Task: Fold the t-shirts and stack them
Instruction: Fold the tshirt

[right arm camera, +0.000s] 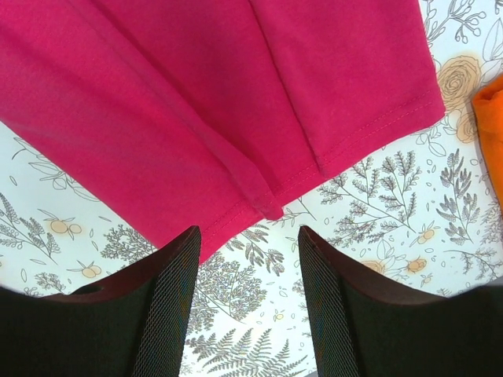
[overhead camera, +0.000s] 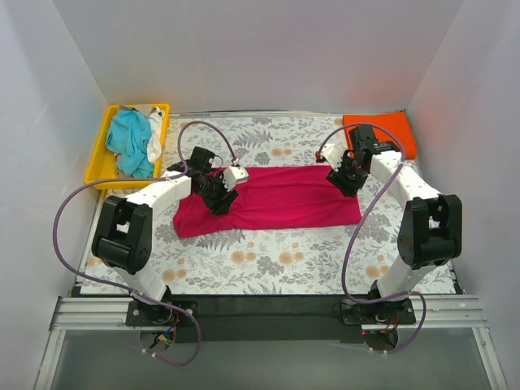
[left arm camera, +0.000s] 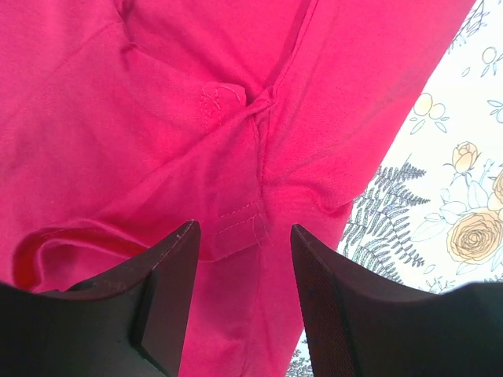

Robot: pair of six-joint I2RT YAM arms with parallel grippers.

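A magenta-pink t-shirt (overhead camera: 276, 199) lies folded into a long band across the middle of the table. My left gripper (overhead camera: 221, 195) is open over its left end, near the sleeve seam; the cloth fills the left wrist view (left arm camera: 157, 118) beneath the open gripper (left arm camera: 245, 236). My right gripper (overhead camera: 345, 180) is open just above the shirt's right hem; the hem corner (right arm camera: 267, 206) lies just ahead of the open gripper (right arm camera: 247, 239). An orange shirt (overhead camera: 382, 132) lies folded at the back right, its edge in the right wrist view (right arm camera: 491, 133). Teal (overhead camera: 130, 142) and white (overhead camera: 154, 138) shirts are in the tray.
A yellow plastic tray (overhead camera: 99, 150) stands at the back left corner. The table carries a floral cloth (overhead camera: 284, 260). White walls close in the left, back and right sides. A black rail (overhead camera: 268, 313) runs along the near edge.
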